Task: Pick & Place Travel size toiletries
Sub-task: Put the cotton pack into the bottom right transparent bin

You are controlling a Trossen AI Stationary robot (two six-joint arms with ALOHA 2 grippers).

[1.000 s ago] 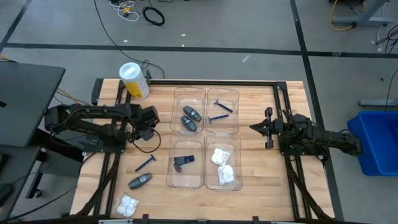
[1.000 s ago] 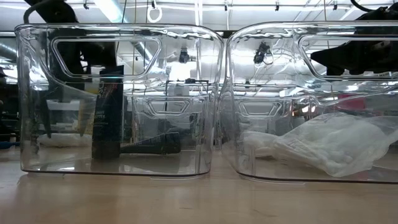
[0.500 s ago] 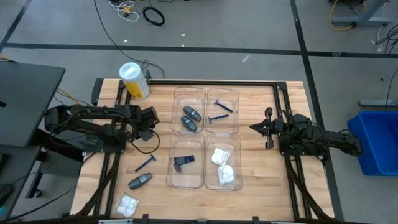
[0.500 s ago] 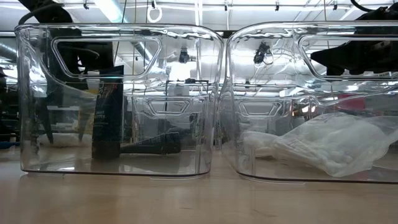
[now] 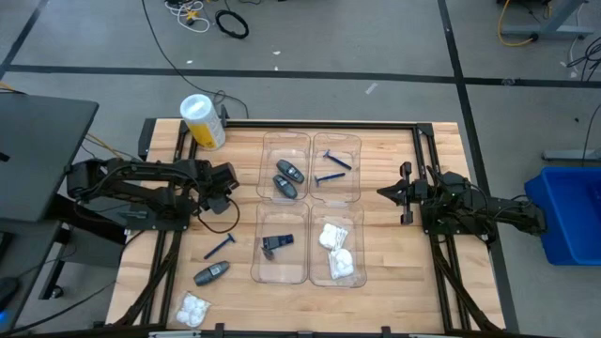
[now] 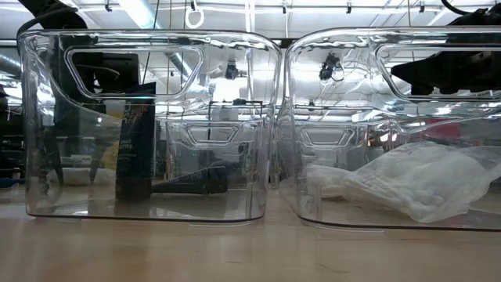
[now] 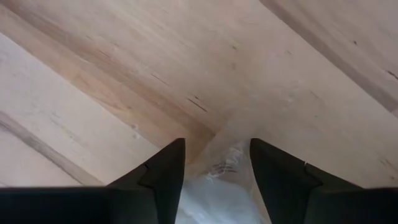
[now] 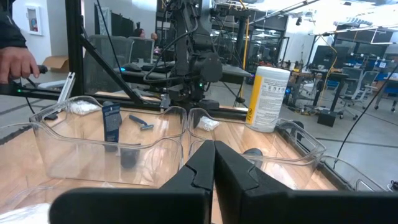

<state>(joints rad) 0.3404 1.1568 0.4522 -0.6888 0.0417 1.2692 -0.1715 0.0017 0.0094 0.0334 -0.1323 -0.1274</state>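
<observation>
A white crinkly packet lay on bare wood to the left of the clear trays, right at the tip of the left gripper. Whether that gripper had clamped the packet or only stood around it, I could not tell. The left arm reached in low from the table's left edge, its wrist angled down at the boards, stopping just short of the trays.

The right gripper hung on the far side of the trays, pressed together and empty, pointing level towards them.

Left of the trays, nearer the front edge, I saw a loose blue razor, then a grey tube, then another packet at the corner. Inside the trays sat two grey tubes, two more razors, a small dark piece and a heap of packets. A yellow-and-white cylinder stood behind the trays' left rear corner. Nothing stood between the left gripper and the trays. In the right wrist view a person's hand showed beyond the table
</observation>
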